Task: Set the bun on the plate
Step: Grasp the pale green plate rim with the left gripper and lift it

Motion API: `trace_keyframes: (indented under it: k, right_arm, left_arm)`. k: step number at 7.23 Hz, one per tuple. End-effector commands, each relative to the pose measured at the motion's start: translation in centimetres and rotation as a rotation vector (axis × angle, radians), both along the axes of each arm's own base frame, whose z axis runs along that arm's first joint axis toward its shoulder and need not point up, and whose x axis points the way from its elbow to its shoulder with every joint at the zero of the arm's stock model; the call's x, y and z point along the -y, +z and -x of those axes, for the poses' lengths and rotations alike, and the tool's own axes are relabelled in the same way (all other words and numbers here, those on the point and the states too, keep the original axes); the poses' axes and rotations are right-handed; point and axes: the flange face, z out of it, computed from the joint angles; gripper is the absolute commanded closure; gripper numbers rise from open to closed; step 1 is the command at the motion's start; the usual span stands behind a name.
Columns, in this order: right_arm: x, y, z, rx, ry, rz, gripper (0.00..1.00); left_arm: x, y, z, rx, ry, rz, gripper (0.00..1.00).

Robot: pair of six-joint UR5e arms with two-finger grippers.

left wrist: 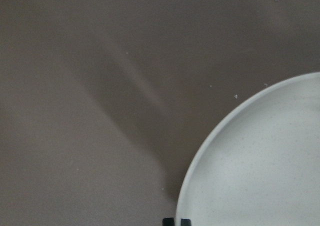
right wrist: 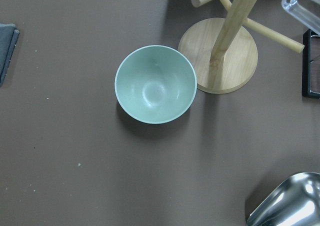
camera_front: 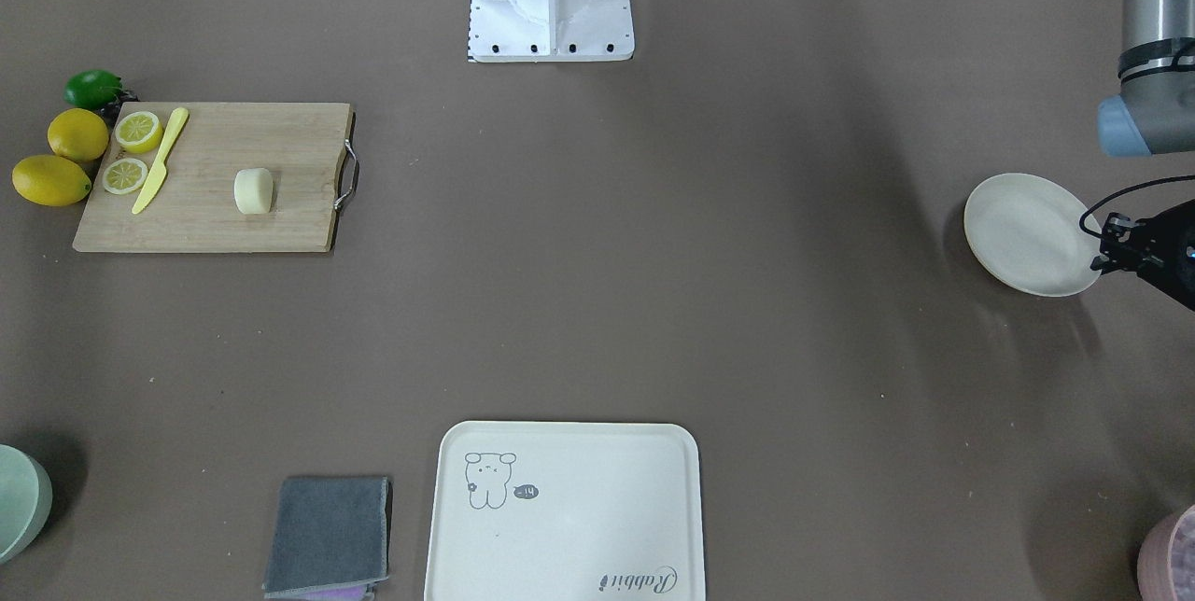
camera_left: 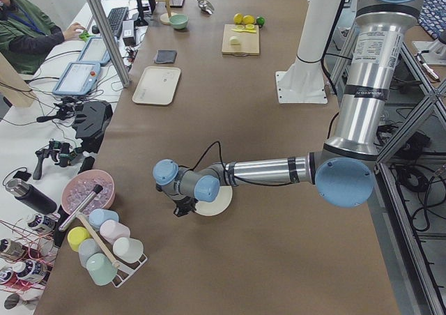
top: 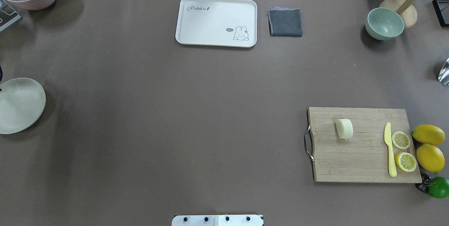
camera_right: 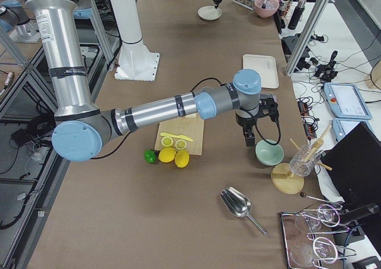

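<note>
A brown table point(top: 175, 113) fills the overhead view. The bun point(top: 344, 128) sits on a wooden board point(top: 361, 163) at lower right. The plate point(top: 19, 105) lies at the left edge, a wide stretch of brown between them. The left gripper point(camera_front: 1111, 251) hangs at the plate's rim and the right gripper point(camera_right: 250, 139) near a green bowl point(right wrist: 155, 84); the left's fingers are nearly together and the right's are wide apart
</note>
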Motion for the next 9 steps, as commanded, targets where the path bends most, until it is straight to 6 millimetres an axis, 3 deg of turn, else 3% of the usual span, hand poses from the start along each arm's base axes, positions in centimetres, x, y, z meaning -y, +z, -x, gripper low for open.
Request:
trace_keyframes:
  k: [1, 3, 5, 7, 9]
  right_arm:
    - [-0.1, 0.1, 0.1, 0.004, -0.002, 0.006, 0.00]
    - [0.4, -0.3, 1.8, 0.003, -0.030, -0.002, 0.00]
    - [0.4, -0.3, 3.4, 0.004, -0.058, -0.001, 0.00]
    - [0.3, -0.4, 4.0, 0.008, -0.070, -0.001, 0.00]
    - [0.2, -0.6, 4.0, 0.010, -0.071, -0.004, 0.00]
  left_arm:
    - [2.5, -4.7, 0.3, -0.097, -0.069, 0.030, 1.00]
    - [6.0, -11.8, -0.2, -0.171, -0.164, 0.070, 1.00]
    - [9.3, -22.1, -1.9, -0.220, -0.281, 0.108, 1.00]
    - [8.3, -30.6, -6.0, -0.273, -0.331, 0.166, 1.00]
    - [7.1, -38.4, -11.2, -0.320, -0.362, 0.248, 1.00]
